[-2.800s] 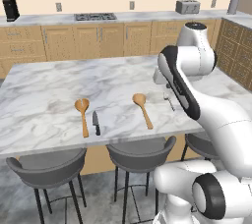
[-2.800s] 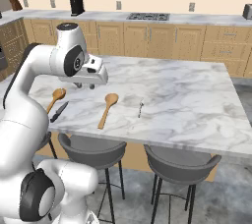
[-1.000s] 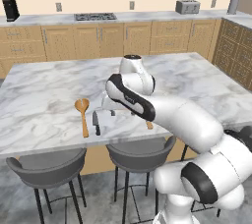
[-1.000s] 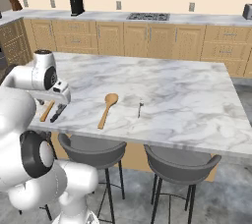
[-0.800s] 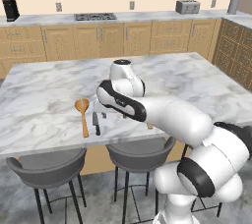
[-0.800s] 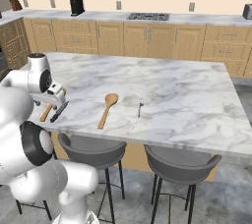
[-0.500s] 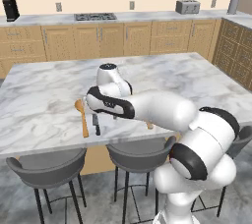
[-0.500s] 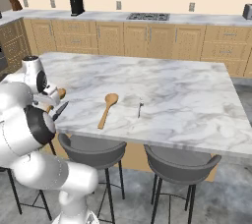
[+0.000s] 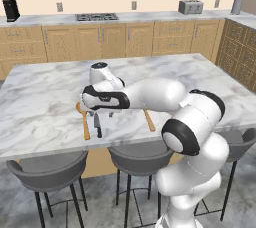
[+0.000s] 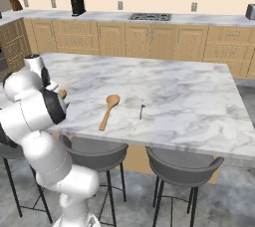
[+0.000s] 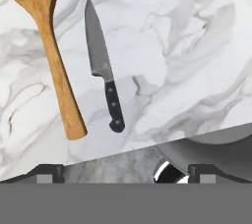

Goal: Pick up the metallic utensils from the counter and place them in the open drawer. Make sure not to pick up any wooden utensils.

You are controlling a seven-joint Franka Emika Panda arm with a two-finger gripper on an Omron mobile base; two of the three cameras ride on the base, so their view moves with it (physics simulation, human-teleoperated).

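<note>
White marble surface (image 9: 45, 97) mid-frame, kitchen cabinets behind. Tool (image 9: 102, 117) left of centre in left base view, jaws spread wide, nothing in them, low over the knife (image 11: 103, 66). Hand view: knife centre-left, blade toward top; wooden spoon (image 11: 47, 46) just beside it at left, apart. Right base view: second spoon (image 10: 108, 110) centre, thin silver fork (image 10: 141, 110) near its right.

Bright even rendered light, soft faint shadows, no glare; base views slightly soft, low-resolution.
</note>
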